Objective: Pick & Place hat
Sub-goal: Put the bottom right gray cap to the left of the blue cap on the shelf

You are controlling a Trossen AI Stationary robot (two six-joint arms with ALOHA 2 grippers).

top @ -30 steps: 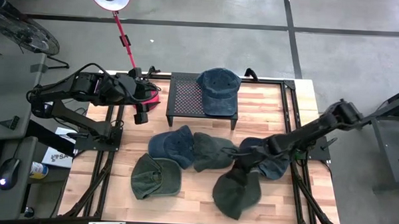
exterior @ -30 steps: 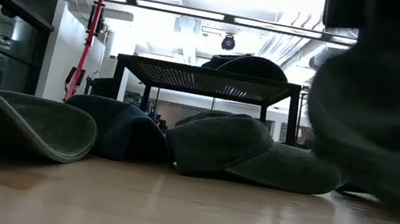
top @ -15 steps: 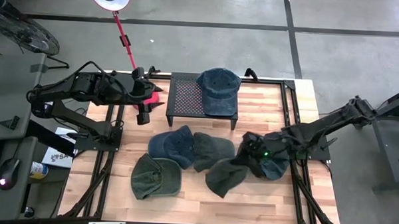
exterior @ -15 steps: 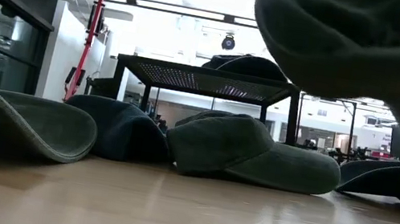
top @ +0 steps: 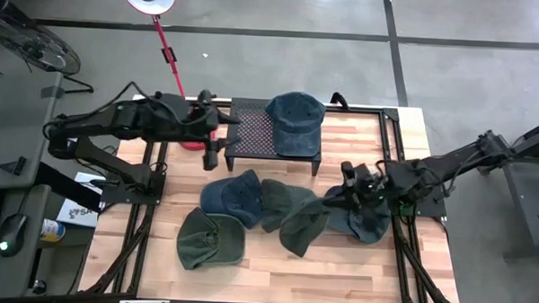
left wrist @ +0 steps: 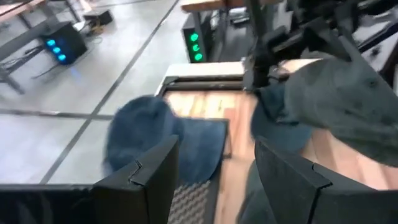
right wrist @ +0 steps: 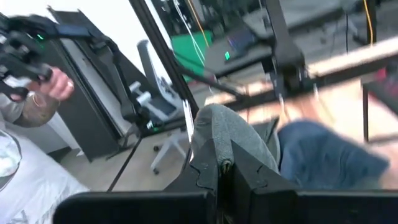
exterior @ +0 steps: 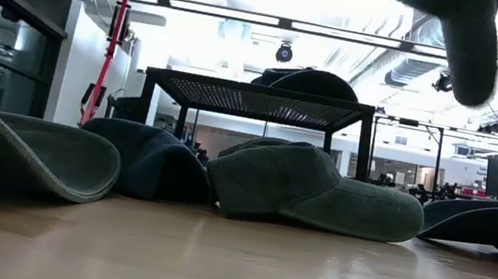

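A dark green hat (top: 303, 226) hangs in the air over the table's middle right, with my right gripper (top: 347, 194) shut on it. In the low view the green hat (exterior: 450, 31) shows at the top, clear of the wood. A blue hat (top: 294, 122) lies on top of the black mesh stand (top: 252, 131) at the far side. My left gripper (top: 214, 153) stands open beside the stand's left end, with nothing between its fingers (left wrist: 149, 180). My right gripper pinches an edge of the green hat (right wrist: 214, 134) between its two shut fingers; a fold of cloth bulges up past the fingertips. The fingers lie about level and point toward the table's left. The hat hangs slack beyond and below them, lifted clear of the table.
Several more hats lie on the wooden table: a blue one (top: 232, 193), a green one (top: 281, 201), an olive one (top: 210, 239) at the near left, a blue one (top: 368, 222) under my right gripper. A red pole (top: 169, 54) stands beyond the far left. A person's hand (right wrist: 53, 84) shows off the table.
My right gripper has risen and drawn back toward the table's right edge, rolling as it went, still shut. The green hat has come up off the near table and now hangs clear. My left gripper has moved toward the stand and tipped up, staying open.
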